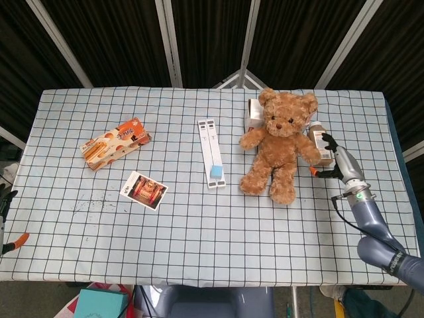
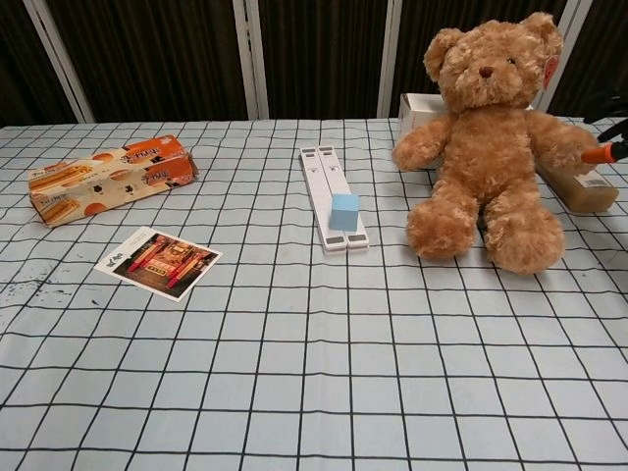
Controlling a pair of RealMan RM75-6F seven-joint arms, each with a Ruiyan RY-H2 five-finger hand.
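Head view: right robot hand (image 1: 333,160), fingers spread, empty, just beside bottle (image 1: 320,142)

Bright, even overhead light, soft short shadows, sharp focus, dark backdrop behind.

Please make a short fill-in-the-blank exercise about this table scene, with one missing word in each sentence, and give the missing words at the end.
1. The small blue cube sits on the white ____.
2. The right hand is beside the teddy bear, near the brown ____.
3. The postcard lies nearer the table's front edge than the ____ snack box.
4. Behind the bear stands a ____ box.

Missing words: rail; bottle; orange; white
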